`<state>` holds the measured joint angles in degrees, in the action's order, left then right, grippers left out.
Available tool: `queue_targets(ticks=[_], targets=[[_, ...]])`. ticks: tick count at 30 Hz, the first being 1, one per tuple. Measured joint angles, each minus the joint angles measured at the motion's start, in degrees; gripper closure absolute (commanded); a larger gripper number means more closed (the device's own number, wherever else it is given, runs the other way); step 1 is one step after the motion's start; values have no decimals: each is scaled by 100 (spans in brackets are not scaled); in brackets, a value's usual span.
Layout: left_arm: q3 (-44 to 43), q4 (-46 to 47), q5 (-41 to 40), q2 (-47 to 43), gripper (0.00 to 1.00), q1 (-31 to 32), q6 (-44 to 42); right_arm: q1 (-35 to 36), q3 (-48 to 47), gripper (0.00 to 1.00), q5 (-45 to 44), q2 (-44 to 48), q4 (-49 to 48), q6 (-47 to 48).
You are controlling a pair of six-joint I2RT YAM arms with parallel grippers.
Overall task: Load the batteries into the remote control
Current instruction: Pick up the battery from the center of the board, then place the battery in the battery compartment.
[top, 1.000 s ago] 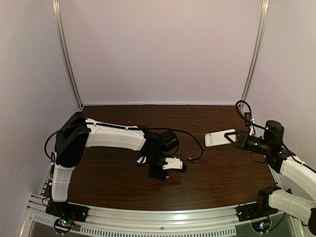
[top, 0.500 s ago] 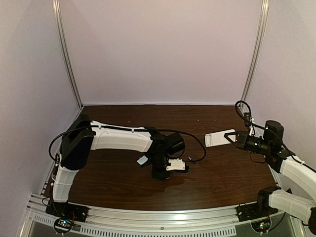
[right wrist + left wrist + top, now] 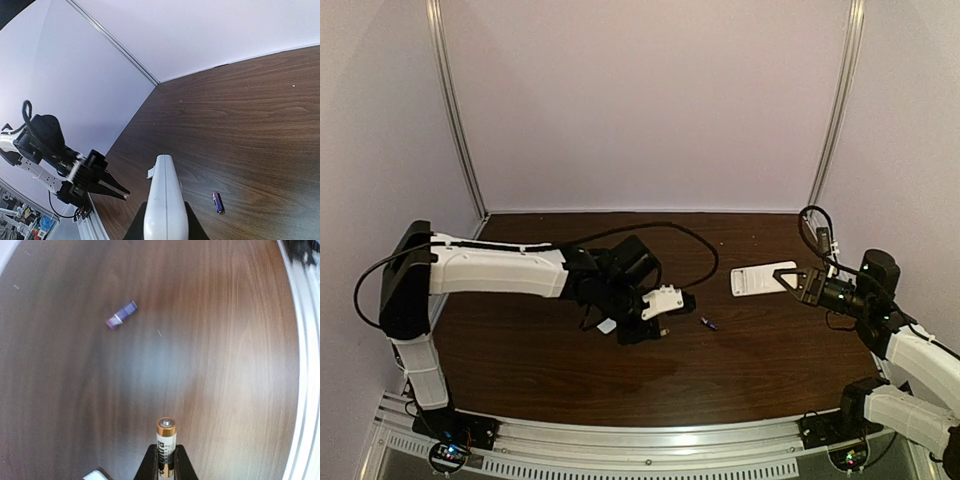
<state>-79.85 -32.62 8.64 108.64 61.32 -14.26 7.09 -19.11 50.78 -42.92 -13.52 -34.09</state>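
Left hand (image 3: 166, 452) is clamped on the small gold-brown cylindrical battery (image 3: 166, 430); right hand (image 3: 165, 227) clamps the white plastic remote control (image 3: 162, 190); the dark blue-purple battery (image 3: 121, 314) lies on the wooden bench (image 3: 230, 365).

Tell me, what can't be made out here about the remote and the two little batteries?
Remote control: whether its battery bay is open. It is too small in the top view and edge-on in the right wrist view.
Gold battery: its lower end is hidden between the fingers of the left gripper in the left wrist view.
Purple battery: which end is plus. It is blurred in the left wrist view and tiny elsewhere.
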Motion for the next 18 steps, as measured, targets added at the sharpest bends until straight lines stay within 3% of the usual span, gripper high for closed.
queue_targets(ticks=[8,18], targets=[[636,2444,33,-1668,100,-149,1628,48,155,100,17,2,-1281,-496],[1279,3993,-514,-1790,100,-149,3381,999,63,100,-544,-1029,-2437,-726]])
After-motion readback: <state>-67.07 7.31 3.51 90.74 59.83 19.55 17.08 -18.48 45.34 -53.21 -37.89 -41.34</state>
